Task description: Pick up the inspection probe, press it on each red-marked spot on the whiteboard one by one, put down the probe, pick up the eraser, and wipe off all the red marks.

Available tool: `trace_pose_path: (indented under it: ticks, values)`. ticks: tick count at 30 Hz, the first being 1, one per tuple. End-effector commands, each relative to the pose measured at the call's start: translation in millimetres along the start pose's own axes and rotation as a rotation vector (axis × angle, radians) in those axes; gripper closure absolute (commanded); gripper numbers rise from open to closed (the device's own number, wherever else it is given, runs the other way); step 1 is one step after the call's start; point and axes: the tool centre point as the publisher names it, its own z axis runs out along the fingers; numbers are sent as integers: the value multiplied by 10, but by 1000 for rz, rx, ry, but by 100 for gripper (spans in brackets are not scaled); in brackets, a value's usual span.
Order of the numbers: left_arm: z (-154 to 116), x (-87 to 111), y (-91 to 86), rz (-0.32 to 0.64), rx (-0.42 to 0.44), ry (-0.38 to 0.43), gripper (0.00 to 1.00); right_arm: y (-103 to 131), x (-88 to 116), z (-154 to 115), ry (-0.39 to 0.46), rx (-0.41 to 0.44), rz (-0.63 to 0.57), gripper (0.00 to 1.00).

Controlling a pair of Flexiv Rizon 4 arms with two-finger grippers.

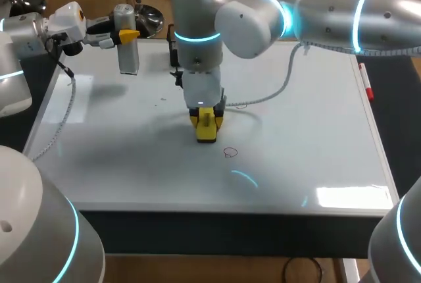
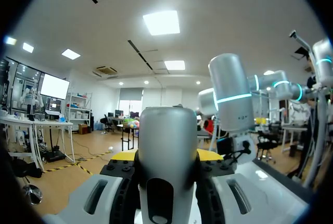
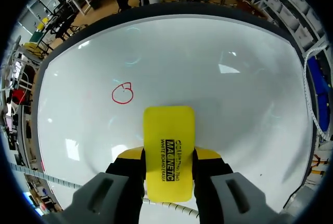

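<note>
The grey inspection probe [image 1: 128, 51] stands upright over the whiteboard's [image 1: 309, 158] far left part, with my left gripper [image 1: 125, 35] shut on it. In the left wrist view the probe [image 2: 167, 146] fills the gap between that gripper's [image 2: 166, 157] fingers. My right arm reaches to the middle of the board, where its gripper [image 1: 206, 120] is shut on the yellow eraser [image 1: 206, 131], which points down at the surface. A red circle mark [image 1: 229, 153] lies just nearer than the eraser. In the right wrist view the eraser [image 3: 168, 146] sits in the gripper [image 3: 168, 157], and the red circle [image 3: 123, 94] lies ahead and to one side.
A red marker pen [image 1: 366, 85] lies on the board's right edge. A white cable [image 1: 279, 92] hangs from my right arm over the board, and another cable [image 1: 58, 128] trails along the left edge. A black object [image 1: 173, 49] stands at the far edge behind my right arm.
</note>
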Motion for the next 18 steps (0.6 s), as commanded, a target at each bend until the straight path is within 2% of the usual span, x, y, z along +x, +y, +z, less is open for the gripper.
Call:
trace_pose_path:
  ticks: [1,11,18]
  values:
    - [4,16,-15,2,0,-4,100,-78,109,154,-2,7,3,100]
    - [4,16,-15,2,0,-4,100,-118,111,32,-2,30,4,100]
    - [4,16,-15,2,0,-4,100,-222,168,-246,-9,78,-6,100]
